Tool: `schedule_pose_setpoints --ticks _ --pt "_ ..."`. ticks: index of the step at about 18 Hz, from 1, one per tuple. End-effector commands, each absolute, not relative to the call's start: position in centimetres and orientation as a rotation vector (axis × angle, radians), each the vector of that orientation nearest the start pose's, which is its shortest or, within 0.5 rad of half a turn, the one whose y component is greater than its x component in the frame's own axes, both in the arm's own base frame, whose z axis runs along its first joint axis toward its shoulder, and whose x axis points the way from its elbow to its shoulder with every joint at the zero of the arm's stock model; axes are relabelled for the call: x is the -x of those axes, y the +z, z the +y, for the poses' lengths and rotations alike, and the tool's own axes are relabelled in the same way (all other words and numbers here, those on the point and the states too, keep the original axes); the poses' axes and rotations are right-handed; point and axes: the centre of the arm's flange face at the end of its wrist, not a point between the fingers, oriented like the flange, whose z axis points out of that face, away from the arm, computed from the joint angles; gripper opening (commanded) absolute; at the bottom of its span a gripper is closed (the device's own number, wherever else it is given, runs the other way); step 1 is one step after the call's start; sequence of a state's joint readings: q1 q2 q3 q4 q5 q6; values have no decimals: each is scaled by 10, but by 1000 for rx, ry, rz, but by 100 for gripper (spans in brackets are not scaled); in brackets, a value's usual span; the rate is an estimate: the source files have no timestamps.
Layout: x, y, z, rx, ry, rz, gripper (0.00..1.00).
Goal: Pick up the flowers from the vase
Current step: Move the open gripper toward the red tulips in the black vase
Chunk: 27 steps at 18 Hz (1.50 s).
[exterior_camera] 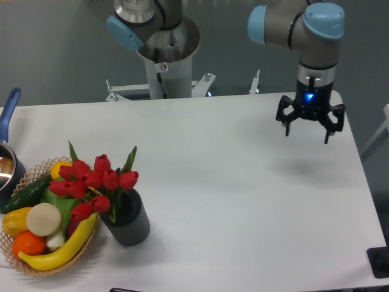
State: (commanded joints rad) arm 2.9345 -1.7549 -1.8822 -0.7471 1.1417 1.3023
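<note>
My black two-finger gripper [307, 126] hangs jaws apart over the white tabletop [243, 182], well away from the red tulips [94, 182] in the dark grey ribbed vase [129, 226].

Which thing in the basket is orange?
The round orange fruit at the front left of the wicker basket. It sits just below the pale round onion, beside the long yellow banana.

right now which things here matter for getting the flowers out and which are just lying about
Job:
flowers
vase
gripper, open and far off to the right

Lying about:
basket of fruit and vegetables
pot at the left edge
</note>
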Motion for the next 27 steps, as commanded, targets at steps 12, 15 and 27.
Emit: schedule_pose_setpoints --ticks 12,15,27 --pt "441 337 357 2299 -19 82 100" --pt "420 333 385 2299 -75 117 100" --pt "327 336 467 2002 -308 402 100"
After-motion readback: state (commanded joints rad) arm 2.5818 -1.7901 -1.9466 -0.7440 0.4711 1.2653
